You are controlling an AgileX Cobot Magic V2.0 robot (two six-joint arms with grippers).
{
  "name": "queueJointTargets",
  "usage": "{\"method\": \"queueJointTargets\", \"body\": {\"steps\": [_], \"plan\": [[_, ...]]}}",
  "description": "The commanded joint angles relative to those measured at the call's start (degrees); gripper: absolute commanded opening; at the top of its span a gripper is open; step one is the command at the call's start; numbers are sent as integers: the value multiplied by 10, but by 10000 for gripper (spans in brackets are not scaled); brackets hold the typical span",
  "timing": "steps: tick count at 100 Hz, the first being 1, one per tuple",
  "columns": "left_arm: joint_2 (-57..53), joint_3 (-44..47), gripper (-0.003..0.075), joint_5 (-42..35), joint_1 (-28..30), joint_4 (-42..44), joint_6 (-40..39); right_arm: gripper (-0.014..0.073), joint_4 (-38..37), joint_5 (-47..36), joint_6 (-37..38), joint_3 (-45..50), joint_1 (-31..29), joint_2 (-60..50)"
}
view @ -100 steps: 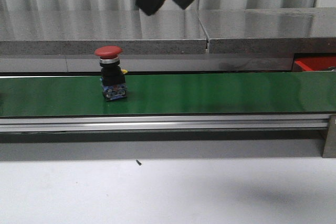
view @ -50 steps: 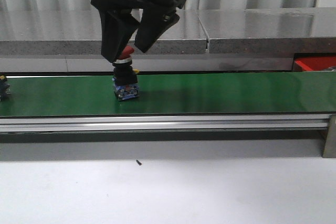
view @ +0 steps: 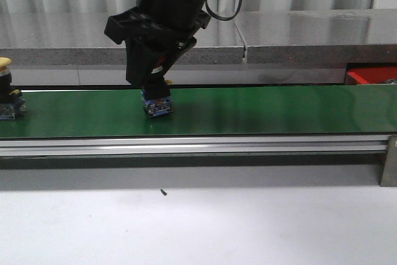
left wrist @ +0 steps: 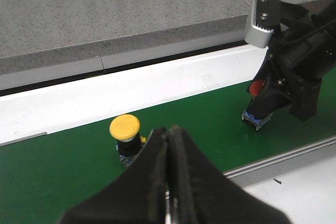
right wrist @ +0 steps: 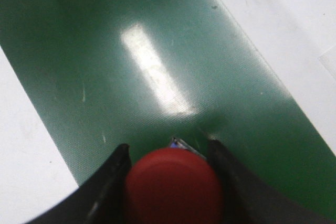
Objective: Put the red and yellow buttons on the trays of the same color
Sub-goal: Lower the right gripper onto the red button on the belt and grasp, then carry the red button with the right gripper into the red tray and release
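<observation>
A red button (view: 156, 102) stands on the green belt (view: 279, 110), its blue base showing below my right gripper (view: 152, 84). That gripper has come down from above and is shut on the button. In the right wrist view the red cap (right wrist: 173, 184) fills the gap between the two fingers (right wrist: 116, 167). A yellow button (view: 6, 89) stands on the belt at the far left edge. In the left wrist view the yellow button (left wrist: 125, 128) is just beyond my left gripper (left wrist: 169, 130), which is shut and empty. A corner of the red tray (view: 372, 76) shows at the far right.
A grey stone ledge (view: 279, 35) runs behind the belt. An aluminium rail (view: 248, 146) edges the belt's front, with the white tabletop (view: 248, 228) nearer still. A metal post (view: 389, 162) stands at the rail's right end.
The right gripper dropped from the top of the view onto the red button and shut on it. Both buttons travelled right along the belt, and the yellow one came into view at the left.
</observation>
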Motion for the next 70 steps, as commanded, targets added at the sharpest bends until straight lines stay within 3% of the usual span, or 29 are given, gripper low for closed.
{"method": "queueJointTargets", "body": {"steps": [1,36,70], "plan": [[2,-14,-19,-37,-4,-13,-6,134,8,-25,-7,-18,-4,-44],[2,-14,-19,-37,-4,-13,-6,134,8,-9,-6,1,-57,-134],[2,-14,-19,-37,-4,-13,-6,134,7,-14,-3,106,-230,-246]]}}
